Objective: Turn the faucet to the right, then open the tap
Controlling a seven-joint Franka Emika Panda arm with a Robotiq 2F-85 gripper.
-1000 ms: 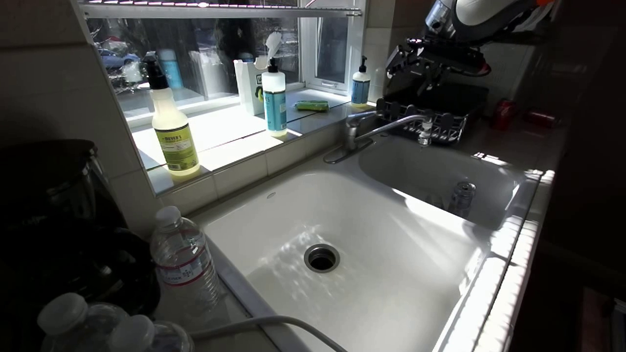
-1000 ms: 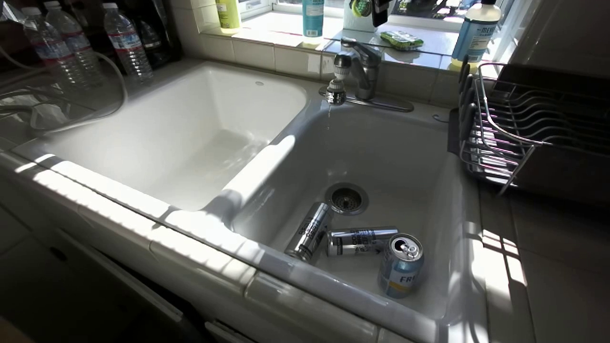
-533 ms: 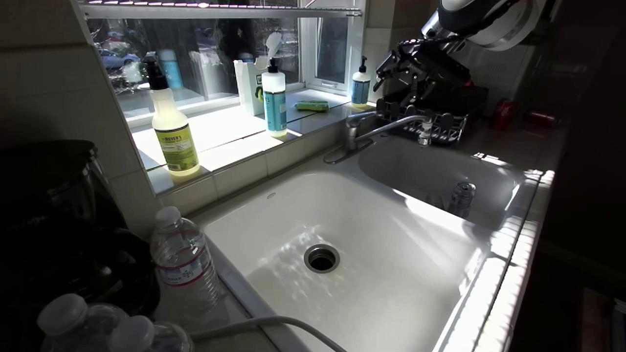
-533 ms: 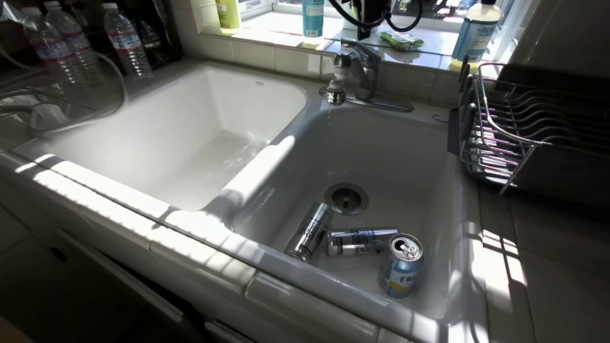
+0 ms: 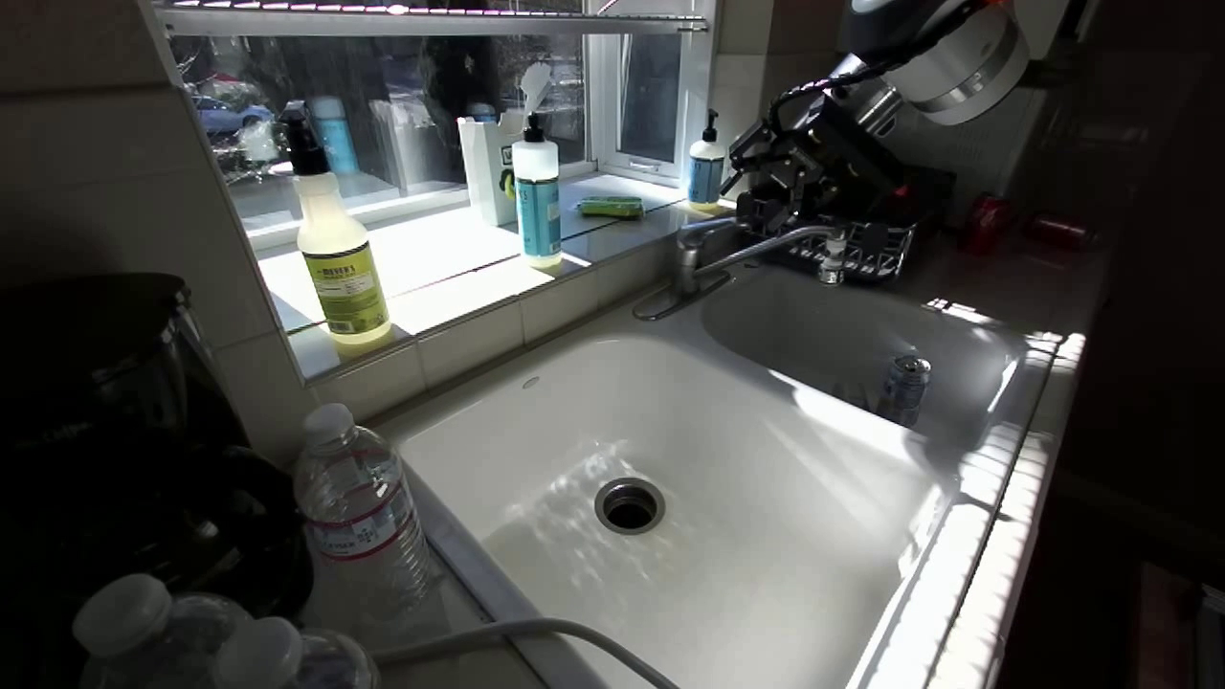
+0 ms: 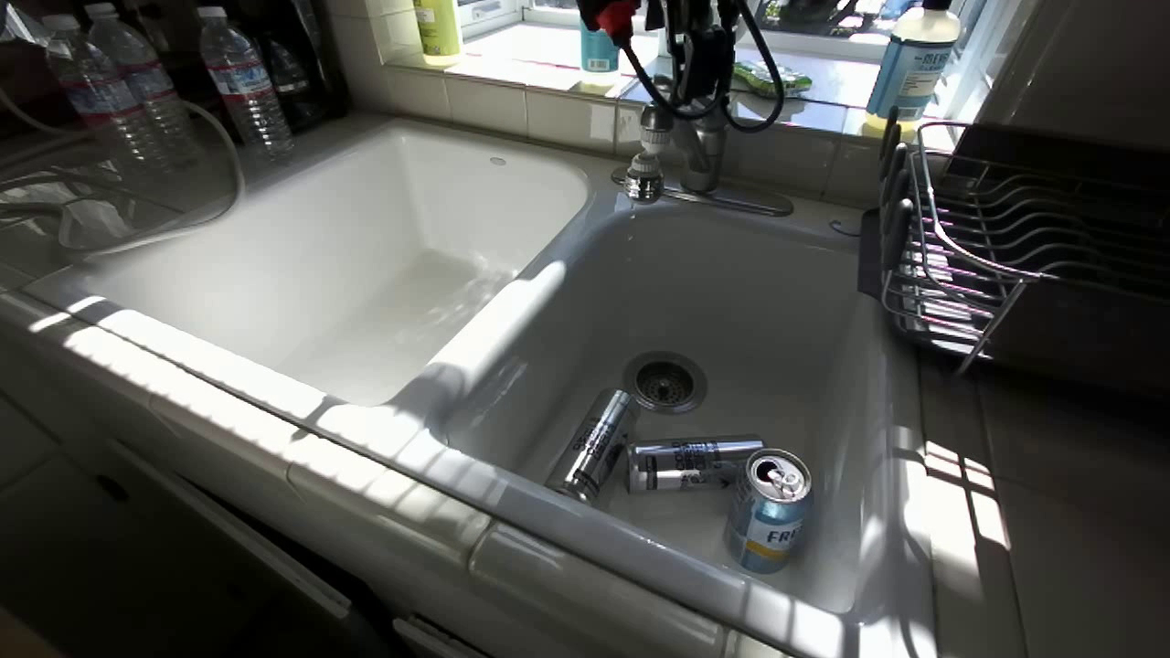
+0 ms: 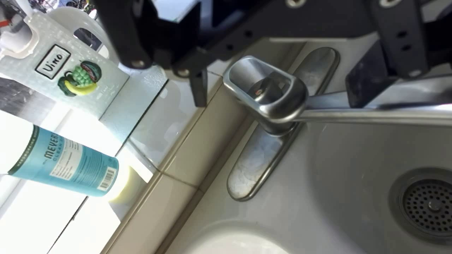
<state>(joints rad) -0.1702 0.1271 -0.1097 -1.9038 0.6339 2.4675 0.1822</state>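
Note:
The chrome faucet's spout [image 5: 775, 245] reaches over the basin with the cans, and it also shows in the wrist view [image 7: 395, 115]. The tap [image 7: 298, 97], a short hollow chrome handle, tops the base column; it also shows in an exterior view [image 5: 706, 230]. My gripper [image 7: 282, 98] is open above the tap, with one finger [image 7: 200, 90] on the window side and the other finger [image 7: 365, 83] over the spout. I cannot tell whether that finger touches the spout. In an exterior view the dark gripper body hides most of the tap. Drops fall below the spout's end [image 6: 645, 178].
Soap bottles [image 6: 914, 68], a green sponge pack [image 5: 611, 207] and a white container [image 7: 67, 63] stand on the sill. A dish rack [image 6: 969, 265] is beside the sink. Cans [image 6: 772, 512] lie and stand in one basin. Water bottles [image 5: 364, 507] stand at the far end.
My gripper has come down and over to the faucet, tilting as it moved, and now covers the tap in an exterior view. The spout and tap have not visibly moved.

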